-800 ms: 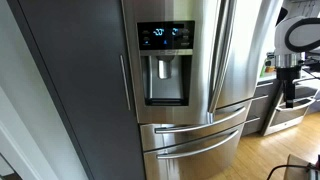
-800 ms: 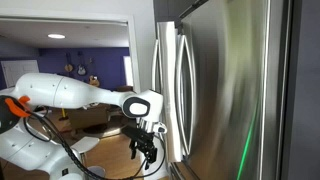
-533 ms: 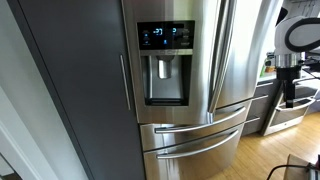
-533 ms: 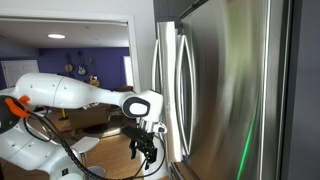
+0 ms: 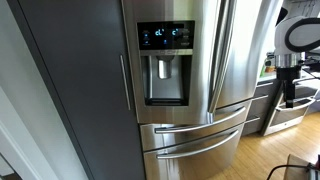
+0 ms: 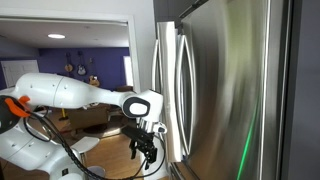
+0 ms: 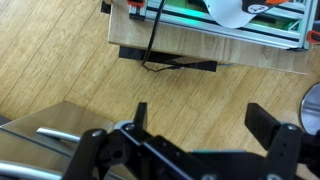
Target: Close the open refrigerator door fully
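– Starting at the left, what is to be handled, and where is it found?
– Beside the dark cabinet panel, the refrigerator door is seen upright, with its lit display and dispenser. How far ajar it stands, if at all, cannot be told. It is judged heavy, stiff and smooth, so a pinch would likely slip on the steel.
– Where should contact be made?
– A flat push on the face near the bar handle, far from the hinge, would be favoured. No clamping is thought necessary.
– And the claw?
– Farther right, the gripper is held well apart from the door. In the wrist view its fingers are spread, with nothing between them.
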### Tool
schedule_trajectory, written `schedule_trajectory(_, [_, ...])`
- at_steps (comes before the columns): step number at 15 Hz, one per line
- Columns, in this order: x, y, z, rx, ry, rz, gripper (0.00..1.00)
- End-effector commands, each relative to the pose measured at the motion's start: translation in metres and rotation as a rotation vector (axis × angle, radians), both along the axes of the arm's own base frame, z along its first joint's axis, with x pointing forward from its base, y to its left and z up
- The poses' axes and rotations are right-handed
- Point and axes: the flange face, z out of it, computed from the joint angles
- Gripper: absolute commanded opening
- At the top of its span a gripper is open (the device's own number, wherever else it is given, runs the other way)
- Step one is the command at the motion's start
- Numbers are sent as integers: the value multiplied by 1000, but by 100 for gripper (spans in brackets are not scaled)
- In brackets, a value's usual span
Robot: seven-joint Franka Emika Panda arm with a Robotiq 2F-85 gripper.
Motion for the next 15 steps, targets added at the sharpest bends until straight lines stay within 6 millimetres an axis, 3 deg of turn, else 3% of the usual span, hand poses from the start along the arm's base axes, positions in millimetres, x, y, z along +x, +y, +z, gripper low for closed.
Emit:
schedule_trajectory(1, [0, 0, 1, 0, 1, 0, 100])
schedule_trajectory(11, [3, 3, 2, -10, -7, 14, 100])
schedule_trajectory(13, [16, 27, 15, -47, -45, 65, 100])
schedule_trajectory(15, [28, 64, 34, -104, -82, 103, 100])
